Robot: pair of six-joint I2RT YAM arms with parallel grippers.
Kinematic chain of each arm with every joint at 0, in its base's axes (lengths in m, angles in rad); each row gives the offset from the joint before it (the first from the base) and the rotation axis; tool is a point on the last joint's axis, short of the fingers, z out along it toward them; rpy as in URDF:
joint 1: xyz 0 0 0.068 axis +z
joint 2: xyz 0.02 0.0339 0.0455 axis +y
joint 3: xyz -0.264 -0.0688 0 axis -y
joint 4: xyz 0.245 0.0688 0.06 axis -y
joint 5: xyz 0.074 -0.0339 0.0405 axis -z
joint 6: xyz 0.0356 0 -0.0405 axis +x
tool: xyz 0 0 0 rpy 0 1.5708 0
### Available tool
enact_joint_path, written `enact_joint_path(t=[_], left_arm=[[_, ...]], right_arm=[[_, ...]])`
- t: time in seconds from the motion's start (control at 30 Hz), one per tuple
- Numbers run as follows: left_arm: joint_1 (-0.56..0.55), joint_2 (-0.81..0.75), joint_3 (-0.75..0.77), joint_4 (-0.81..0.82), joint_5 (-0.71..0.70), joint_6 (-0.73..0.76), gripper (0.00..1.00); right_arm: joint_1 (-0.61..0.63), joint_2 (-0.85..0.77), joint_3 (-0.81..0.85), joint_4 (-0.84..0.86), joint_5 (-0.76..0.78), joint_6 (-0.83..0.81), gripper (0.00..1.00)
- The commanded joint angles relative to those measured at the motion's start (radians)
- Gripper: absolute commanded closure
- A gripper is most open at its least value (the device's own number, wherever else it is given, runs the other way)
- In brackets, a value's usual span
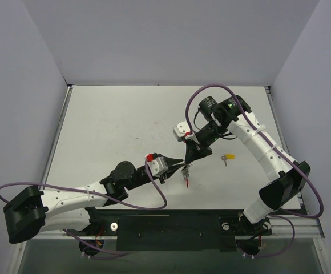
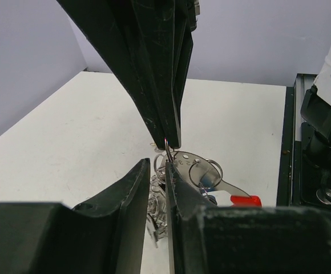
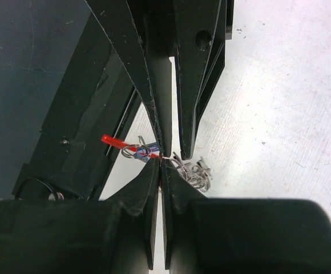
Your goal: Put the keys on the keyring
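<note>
End effector (image 3: pixel 161 161) (right) on keyring (image 2: pixel 168 148)

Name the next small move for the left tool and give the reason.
Probably keep the left tool at the keyring and close it on the ring. The right tool is shut on the ring, so it looks able to hold it steady meanwhile.

The top camera is looking steeply down from behind the bases, covering the whole table (image 1: pixel 114 120). The wrist cameras are peering close-up (facing one another), sharing the spot where left gripper (image 2: pixel 157 165) and right gripper (image 3: pixel 161 162) are meeting.
</note>
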Motion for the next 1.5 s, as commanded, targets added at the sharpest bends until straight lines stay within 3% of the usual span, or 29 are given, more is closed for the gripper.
enact_joint_path(t=[0.0,1.0,1.1,1.2,1.4,1.47], left_arm=[[-0.008,0.001,0.028,0.068,0.029,-0.029,0.73],[-0.019,0.056,0.065,0.094,0.044,-0.064,0.73],[-0.021,0.065,0.065,0.104,0.043,-0.071,0.79],[-0.022,0.072,0.071,0.103,0.041,-0.077,0.99],[-0.022,0.053,0.048,0.108,0.025,-0.094,1.0],[-0.022,0.036,0.042,0.097,0.0,-0.098,1.0]], right_arm=[[-0.007,-0.032,-0.004,-0.131,-0.061,0.0,1.0],[-0.018,-0.048,-0.055,-0.089,-0.075,0.012,1.0],[-0.018,-0.046,-0.055,-0.088,-0.075,0.015,1.0],[-0.018,-0.048,-0.057,-0.084,-0.073,0.018,1.0],[-0.024,-0.054,-0.07,-0.052,-0.067,0.065,1.0],[-0.027,-0.052,-0.075,-0.027,-0.063,0.099,0.94]])
